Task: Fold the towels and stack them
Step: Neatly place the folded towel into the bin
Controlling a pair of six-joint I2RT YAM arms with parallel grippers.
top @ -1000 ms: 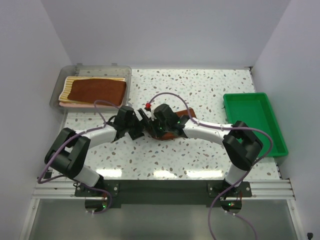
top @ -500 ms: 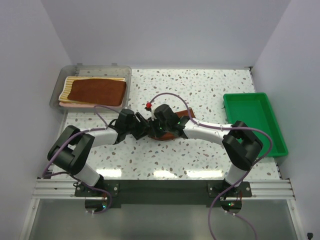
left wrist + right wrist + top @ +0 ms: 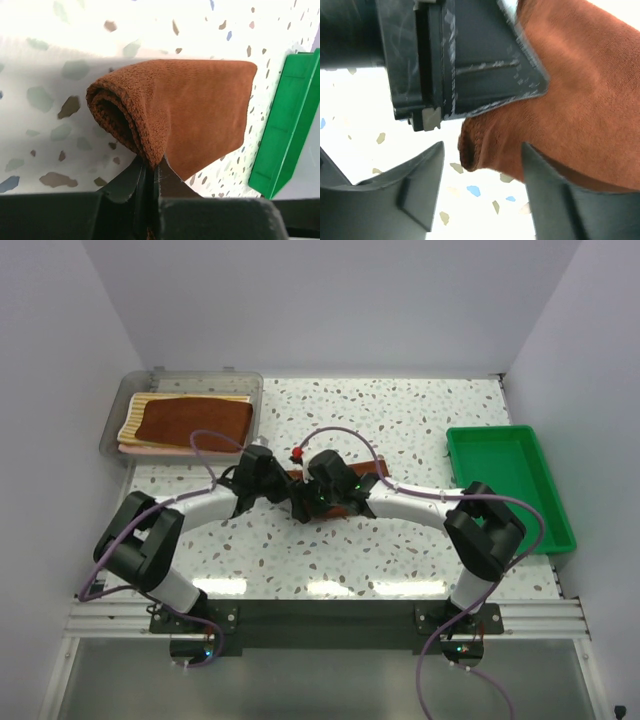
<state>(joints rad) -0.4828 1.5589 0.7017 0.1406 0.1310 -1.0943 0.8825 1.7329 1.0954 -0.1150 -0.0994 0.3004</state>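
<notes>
rust-brown towel is lying folded at mid-bench, between the two arms. the left fingers are now clenching its doubled edge, while the right fingers are standing apart around it, released. a second ago the left was gaping and the right was gripping, so the handover is looking done and the folding is passing to the left arm.
</notes>
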